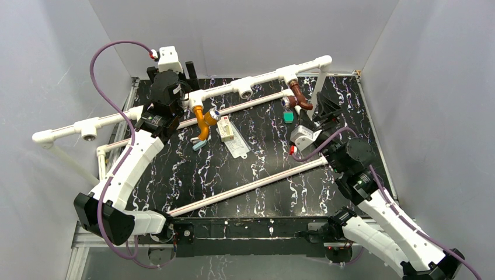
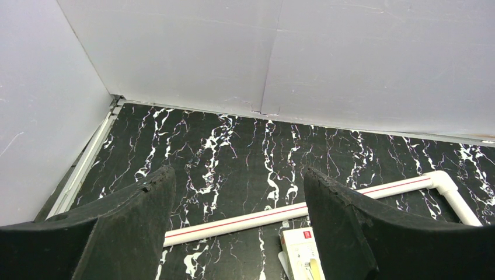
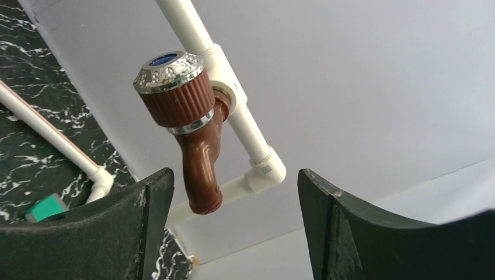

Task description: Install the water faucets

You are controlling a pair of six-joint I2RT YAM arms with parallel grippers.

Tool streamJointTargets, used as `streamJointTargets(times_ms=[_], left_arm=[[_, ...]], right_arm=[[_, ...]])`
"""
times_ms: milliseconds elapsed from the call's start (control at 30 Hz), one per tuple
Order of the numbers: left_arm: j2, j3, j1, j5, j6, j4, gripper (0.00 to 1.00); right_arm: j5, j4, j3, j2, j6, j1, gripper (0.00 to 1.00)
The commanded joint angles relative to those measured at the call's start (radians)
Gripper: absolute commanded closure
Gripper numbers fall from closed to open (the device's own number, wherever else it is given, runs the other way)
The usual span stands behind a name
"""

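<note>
The orange-yellow faucet [image 1: 201,121] with its silvery knob [image 1: 212,116] hangs below a tee [image 1: 195,97] of the raised white pipe, spout down. The dark reddish-brown faucet [image 1: 299,96] sits in the right-hand tee; in the right wrist view it [image 3: 195,137] points its spout down, its chrome-topped knob towards me. My right gripper [image 1: 324,111] [image 3: 234,174] is open and empty just in front of it, not touching. My left gripper [image 1: 187,74] [image 2: 238,175] is open and empty behind the orange faucet, facing the far wall.
Two empty tee sockets [image 1: 246,90] [image 1: 89,132] sit on the raised pipe. Red-striped pipes [image 1: 245,105] [image 2: 245,221] lie on the black marbled table. A white packet [image 1: 226,132] [image 2: 303,254] and a green flat piece [image 1: 288,116] [image 3: 45,207] lie mid-table. Grey walls enclose it.
</note>
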Motion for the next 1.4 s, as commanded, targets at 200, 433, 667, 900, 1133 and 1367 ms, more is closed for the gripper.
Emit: streamJointTargets(times_ms=[200, 433, 667, 900, 1133, 1367], left_arm=[[0.101, -0.103, -0.026, 0.068, -0.012, -0.305, 0.22], [0.099, -0.102, -0.027, 0.072, -0.014, -0.305, 0.22], [0.099, -0.103, -0.025, 0.073, -0.014, -0.305, 0.22], [0.099, -0.101, -0.025, 0.072, -0.014, -0.306, 0.22], [0.101, -0.101, -0.026, 0.072, -0.014, -0.306, 0.22], [0.101, -0.102, -0.026, 0.072, -0.014, -0.307, 0.22]], right_arm=[[0.022, 0.248, -0.002, 0.108, -0.169, 0.001, 0.19], [0.039, 0.299, 0.017, 0.168, -0.146, 0.001, 0.33], [0.044, 0.317, 0.030, 0.187, -0.054, 0.002, 0.59], [0.061, 0.325, 0.016, 0.180, 0.075, 0.002, 0.99], [0.080, 0.348, -0.006, 0.145, 0.374, 0.004, 0.99], [0.204, 0.290, 0.075, 0.140, 0.867, 0.003, 0.99]])
